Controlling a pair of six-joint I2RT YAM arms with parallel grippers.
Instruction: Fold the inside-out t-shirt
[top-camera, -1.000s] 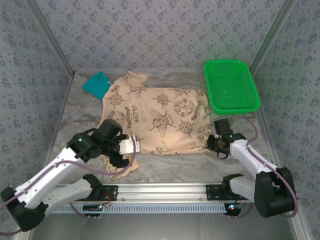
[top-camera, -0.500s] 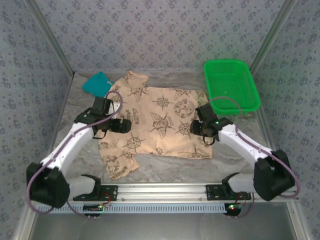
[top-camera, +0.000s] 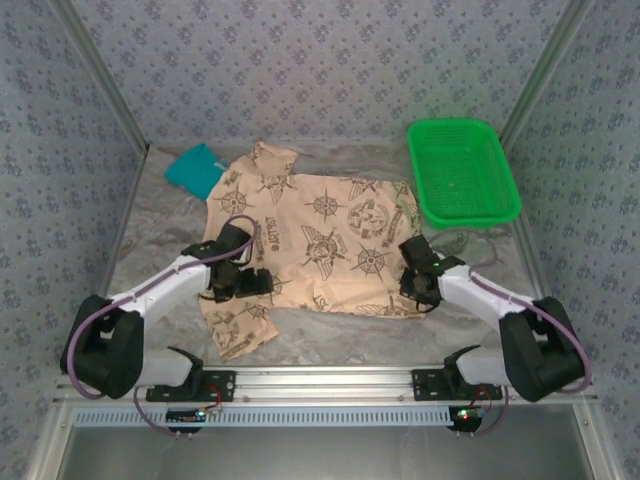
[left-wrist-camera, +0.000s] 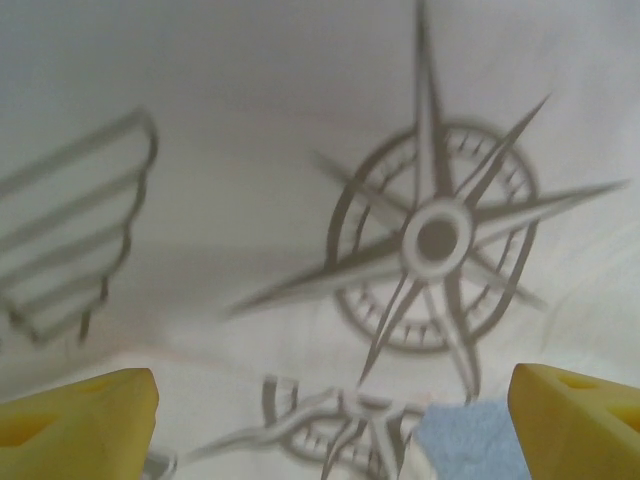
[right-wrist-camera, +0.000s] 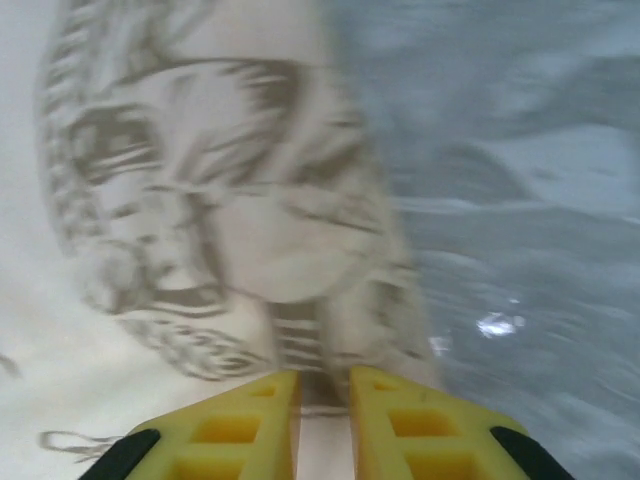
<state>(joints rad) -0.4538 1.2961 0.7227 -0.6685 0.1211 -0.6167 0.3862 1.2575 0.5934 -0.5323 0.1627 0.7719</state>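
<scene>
- Just beyond the right gripper (right-wrist-camera: 322, 385) stands a green plastic mesh basket (top-camera: 503, 180); rightward, grey marbled tabletop (right-wrist-camera: 520, 220) lies bare.
- Well beyond the left gripper (left-wrist-camera: 335, 410): teal folded cloth (top-camera: 193, 168).

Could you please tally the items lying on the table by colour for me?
peach printed t-shirt: 1
teal cloth: 1
green basket: 1
Total: 3
</scene>
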